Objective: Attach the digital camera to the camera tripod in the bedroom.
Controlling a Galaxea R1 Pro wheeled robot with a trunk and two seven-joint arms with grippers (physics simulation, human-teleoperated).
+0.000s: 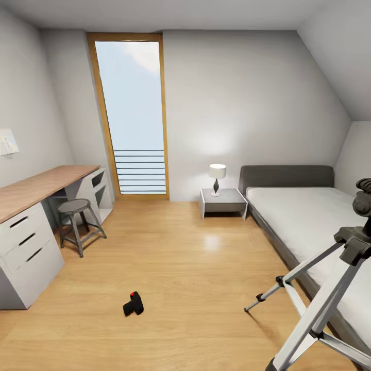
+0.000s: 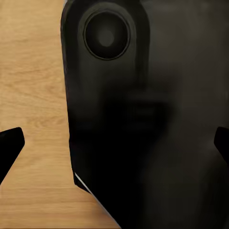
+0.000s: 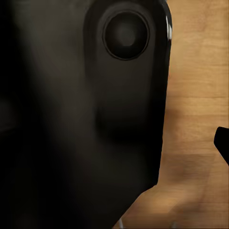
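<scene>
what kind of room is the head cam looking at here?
A bedroom, most likely: a grey bed with a white mattress, a nightstand carrying a lamp, plus a desk with a stool along the left wall.

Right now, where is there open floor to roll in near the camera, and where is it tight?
Open floor lies around the digital camera, between the desk drawers and stool and the bed. Tight by the camera tripod, its legs spread beside the bed.
</scene>
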